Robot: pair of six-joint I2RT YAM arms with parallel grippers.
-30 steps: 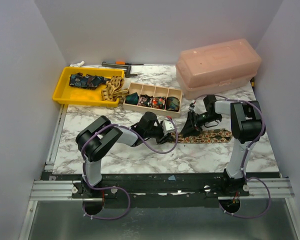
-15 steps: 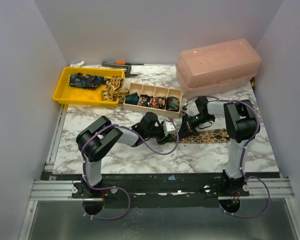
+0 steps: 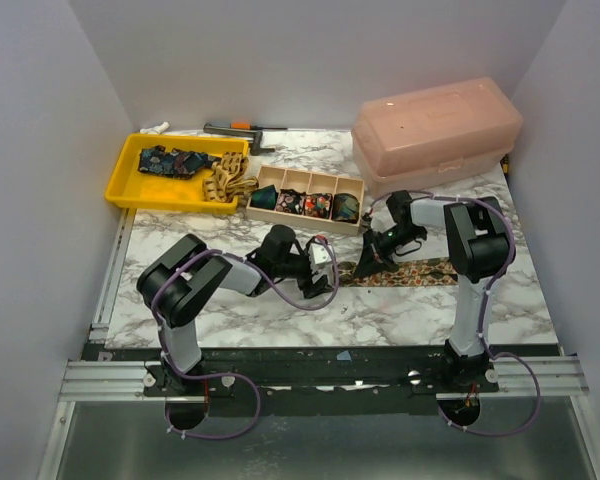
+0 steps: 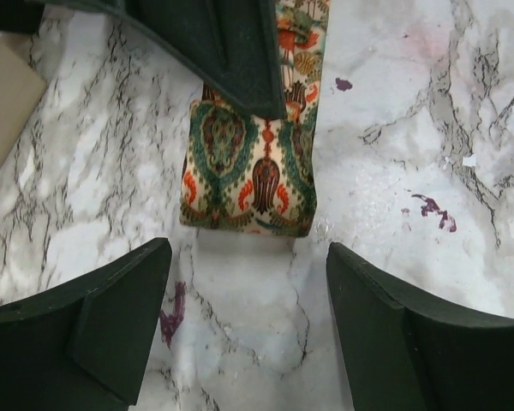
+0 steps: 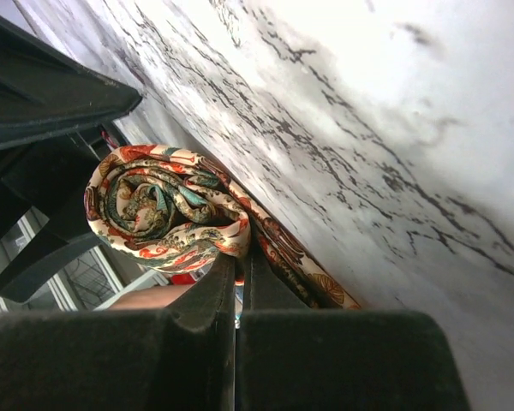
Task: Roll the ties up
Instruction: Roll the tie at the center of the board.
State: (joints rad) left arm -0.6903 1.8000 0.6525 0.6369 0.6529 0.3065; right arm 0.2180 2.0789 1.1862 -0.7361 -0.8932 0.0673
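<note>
A: Tie [image 3: 412, 272] lies half-rolled on the counter [image 4: 428, 128], between the arms. Right gripper [image 5: 233, 267] jaws are pressed together at the coil [image 5: 163, 205]. Left gripper [image 4: 248, 257] jaws are spread, just short of it.
B: We cage the coil's sides with left, then roll slowly, edges flush.
</note>
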